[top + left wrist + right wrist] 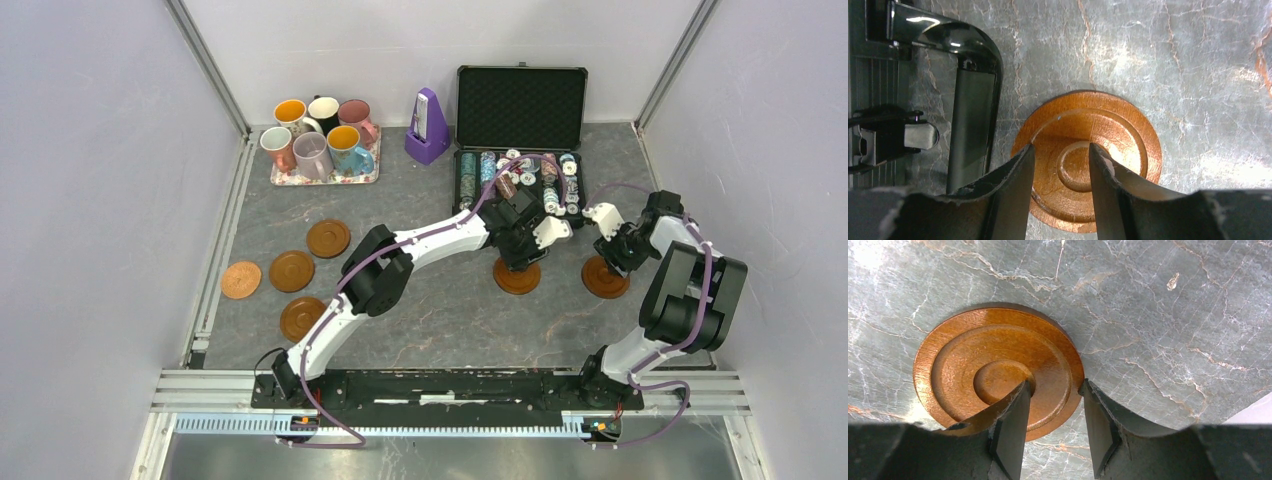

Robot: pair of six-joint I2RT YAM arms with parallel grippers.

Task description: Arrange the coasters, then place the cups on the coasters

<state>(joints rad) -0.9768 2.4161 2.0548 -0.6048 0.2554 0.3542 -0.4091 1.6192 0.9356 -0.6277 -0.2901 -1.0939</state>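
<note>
Two reddish-brown coasters lie flat mid-table. My left gripper [522, 258] [1061, 146] stands open just over one coaster [517, 278] [1120, 131], its fingers either side of the raised centre. My right gripper [612, 258] [1055, 382] is open over the other coaster [605, 279] [958, 355]; one finger sits by the centre boss and the other touches the outer edge. Several more coasters [291, 271] lie spread at the left. The cups [313, 155], mugs of mixed colours, stand together on a tray [325, 180] at the back left.
A purple metronome [428, 125] stands at the back centre. Beside it is an open black case [520, 105] of poker chips, whose edge and latch [918, 136] show close to the left coaster. White walls close in the table on three sides.
</note>
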